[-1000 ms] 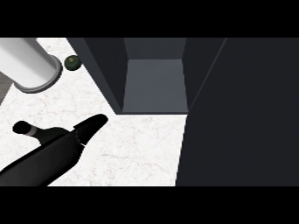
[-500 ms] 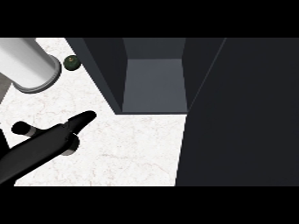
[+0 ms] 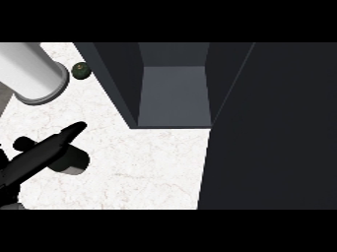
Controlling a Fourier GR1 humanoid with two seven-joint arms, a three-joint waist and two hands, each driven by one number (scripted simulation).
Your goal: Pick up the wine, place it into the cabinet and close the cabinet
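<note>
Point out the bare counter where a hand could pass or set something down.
Open marble counter runs from the left hand to the dark cabinet door, below the open cabinet. The upper left is crowded: the white cylinder and a small green object sit close together there.

Even bright light on white counter (image 3: 150, 162); cabinet (image 3: 173, 93) interior dim; dark wine bottle under hand (image 3: 33, 160).

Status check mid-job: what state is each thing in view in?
Cabinet: open, nothing showing inside.
Wine: tilted over the counter, neck toward the cabinet, not yet inside.
Green fruit: on the counter beside the cabinet's left wall, untouched.
</note>
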